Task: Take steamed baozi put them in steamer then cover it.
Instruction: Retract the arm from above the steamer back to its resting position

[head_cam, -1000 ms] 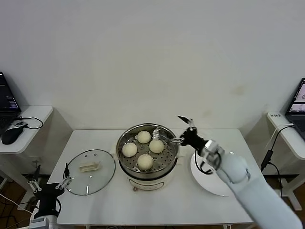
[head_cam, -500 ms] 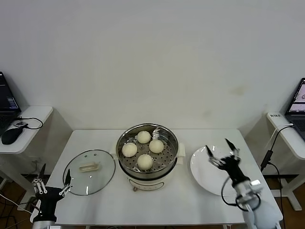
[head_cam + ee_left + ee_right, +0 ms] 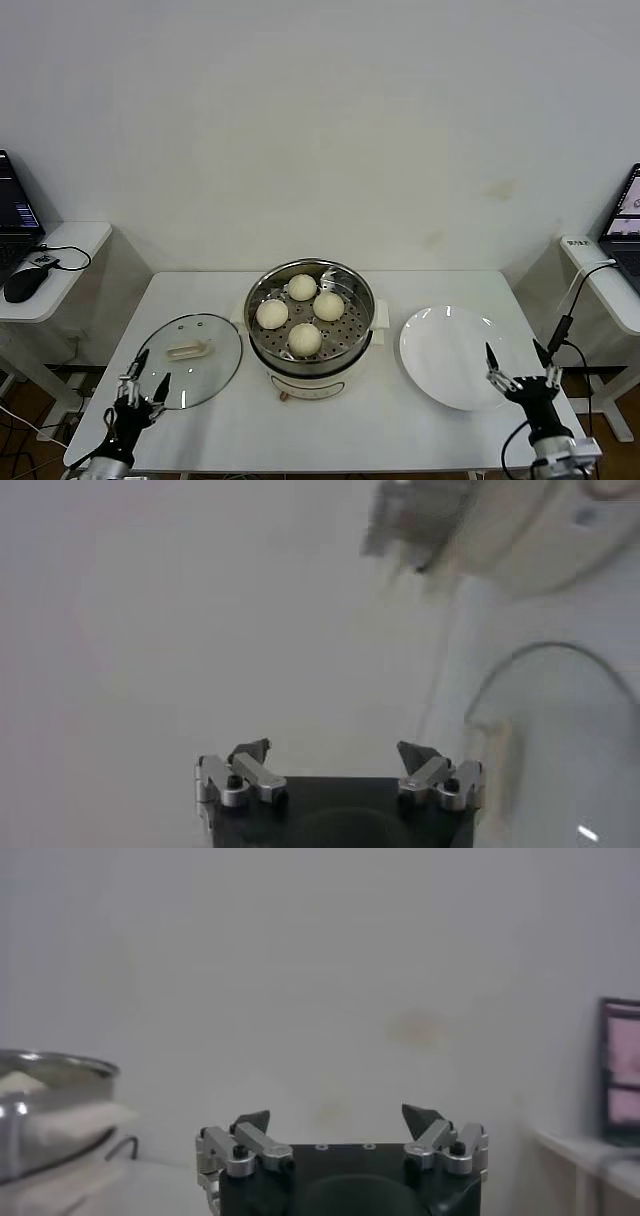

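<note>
1. Baozi, all four, sit on the tray inside the steamer mid-bench, so loading looks done.
2. Lid lies flat on the bench beside the steamer; covering is left.
3. Left hand by the lid and right hand beside the plate are both wide, empty.
4. No readable writing, as far as I can tell.
</note>
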